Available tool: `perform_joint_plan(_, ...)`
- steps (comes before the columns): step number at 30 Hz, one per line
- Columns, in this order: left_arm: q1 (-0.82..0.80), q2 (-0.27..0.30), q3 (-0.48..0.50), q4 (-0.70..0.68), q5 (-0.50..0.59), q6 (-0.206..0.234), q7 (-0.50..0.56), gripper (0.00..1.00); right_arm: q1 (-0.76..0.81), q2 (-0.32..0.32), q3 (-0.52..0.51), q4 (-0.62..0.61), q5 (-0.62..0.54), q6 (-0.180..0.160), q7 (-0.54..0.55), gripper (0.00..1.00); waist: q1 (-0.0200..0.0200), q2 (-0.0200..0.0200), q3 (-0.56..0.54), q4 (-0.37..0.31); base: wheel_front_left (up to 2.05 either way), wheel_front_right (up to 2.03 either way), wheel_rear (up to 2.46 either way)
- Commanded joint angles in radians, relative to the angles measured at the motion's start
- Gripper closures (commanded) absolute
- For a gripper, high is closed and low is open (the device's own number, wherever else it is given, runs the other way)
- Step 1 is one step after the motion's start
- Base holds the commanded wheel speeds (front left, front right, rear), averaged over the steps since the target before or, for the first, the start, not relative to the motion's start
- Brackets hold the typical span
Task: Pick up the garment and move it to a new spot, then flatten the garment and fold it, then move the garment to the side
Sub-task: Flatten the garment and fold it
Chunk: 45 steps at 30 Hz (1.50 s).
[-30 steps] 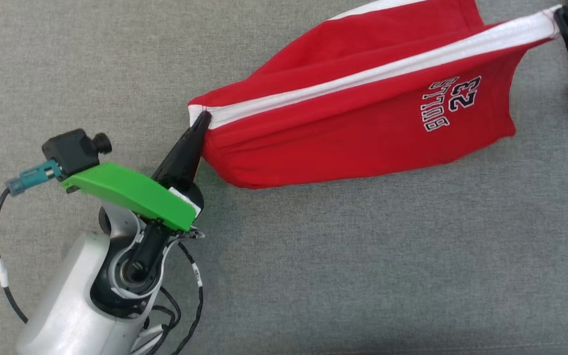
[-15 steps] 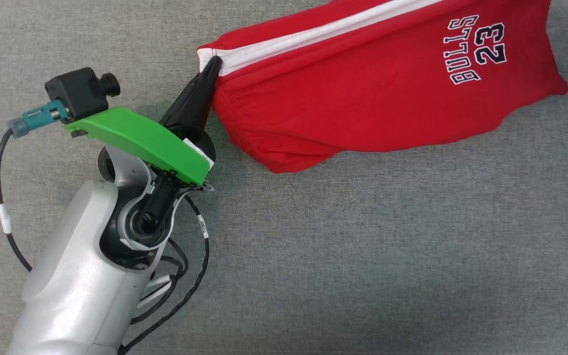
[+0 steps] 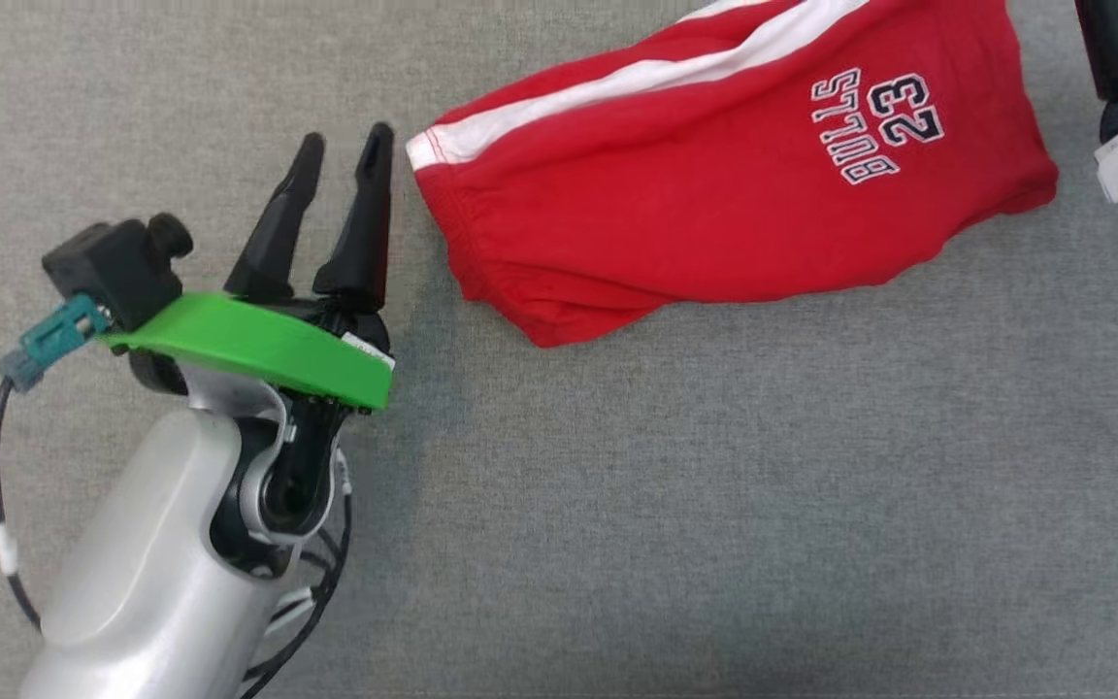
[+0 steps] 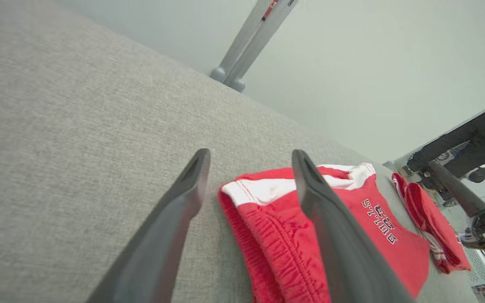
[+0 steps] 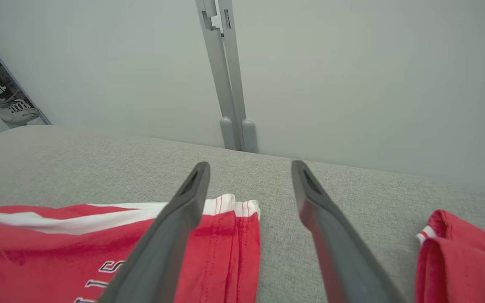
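The red garment (image 3: 714, 194) lies on the grey bench (image 3: 666, 485) around twelve to one o'clock in the head view, gripped by neither hand, with the left hand (image 3: 345, 141) spread open just beside its white-striped end at ten o'clock and the right hand (image 5: 249, 168) open too, near two o'clock.

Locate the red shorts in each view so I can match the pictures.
Head view: red shorts lie across the upper middle and right.
Left wrist view: red shorts at lower centre, running right.
Right wrist view: red shorts at lower left, reaching centre.
Shared landmark: the white stripe along them.
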Motion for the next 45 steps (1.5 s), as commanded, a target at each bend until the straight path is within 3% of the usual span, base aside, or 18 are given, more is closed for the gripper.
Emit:
perform_joint_plan(1,0.03,0.023,-0.008,0.001,0.06,0.016,-0.049,0.0,0.05,0.011,-0.025,-0.021,-0.018,-0.002,-0.003,0.0,0.0,0.0,-0.076,-0.03,0.0,0.0,0.0)
perform_joint_plan(7,0.141,0.044,-0.028,0.038,0.298,0.108,-0.148,0.0,0.245,0.067,-0.158,-0.095,-0.086,-0.002,-0.004,0.0,0.0,0.0,-0.189,-0.05,0.0,0.0,0.0)
perform_joint_plan(12,0.247,0.003,0.019,0.014,0.485,0.168,-0.153,0.0,0.39,0.109,-0.235,-0.133,-0.149,-0.002,-0.004,0.0,0.0,0.0,-0.252,-0.046,0.0,0.0,0.0)
perform_joint_plan(16,0.345,-0.045,0.07,-0.008,0.606,0.186,-0.153,0.0,0.49,0.138,-0.28,-0.139,-0.178,-0.002,-0.003,0.0,0.0,0.0,-0.287,-0.037,0.0,0.0,0.0)
perform_joint_plan(20,0.426,-0.095,0.106,-0.02,0.72,0.181,-0.154,0.0,0.562,0.154,-0.302,-0.124,-0.171,-0.001,-0.003,0.0,0.0,0.0,-0.305,-0.017,0.0,0.0,0.0)
perform_joint_plan(26,0.47,-0.163,0.125,-0.017,0.847,0.166,-0.154,0.0,0.567,0.127,-0.276,-0.066,-0.116,-0.002,0.011,0.0,0.0,0.0,-0.292,0.038,0.0,0.0,0.0)
perform_joint_plan(36,0.447,-0.23,0.116,-0.012,0.933,0.119,-0.154,0.0,0.376,0.142,-0.306,0.148,-0.079,-0.001,0.158,0.0,0.0,0.0,-0.207,0.135,0.0,0.0,0.0)
perform_joint_plan(45,0.418,-0.246,0.078,0.011,0.929,0.1,-0.154,0.0,0.195,0.168,-0.291,0.351,-0.102,-0.001,0.348,0.0,0.0,0.0,-0.141,0.181,0.0,0.0,0.0)
